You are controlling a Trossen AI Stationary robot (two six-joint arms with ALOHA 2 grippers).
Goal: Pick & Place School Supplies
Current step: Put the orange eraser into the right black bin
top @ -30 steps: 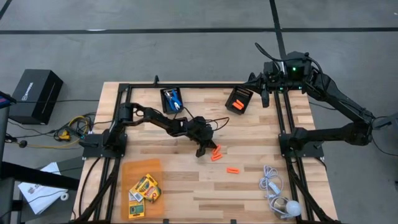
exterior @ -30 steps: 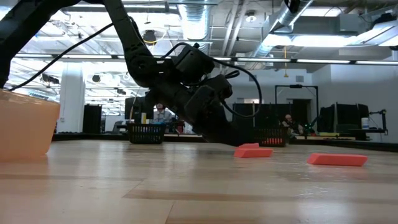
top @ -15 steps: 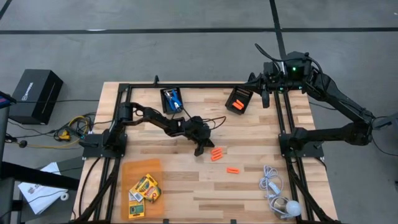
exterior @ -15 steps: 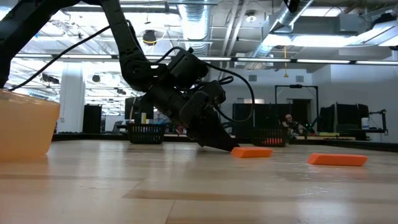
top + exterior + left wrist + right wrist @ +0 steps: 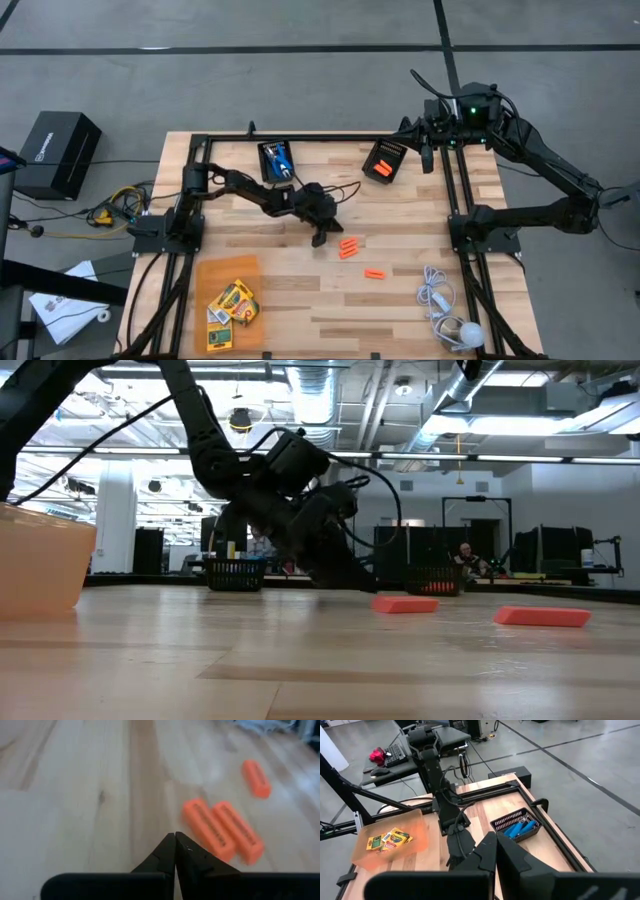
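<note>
We see the left gripper (image 5: 319,238), fingers pressed together and empty, low at table centre with two orange pieces (image 5: 348,247) just at its four o'clock, seemingly poised to open, while the right gripper (image 5: 428,160), likewise closed, waits at one o'clock.

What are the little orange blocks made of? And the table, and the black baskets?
The orange blocks look like matte rubber or plastic, perhaps erasers: smooth, rounded edges, faint lettering on top. The table looks like wood: pale planks with grain lines and a knot, lightly glossy. The black baskets look like wire or plastic mesh, since the blue things inside show through the sides; which one, I cannot tell.
</note>
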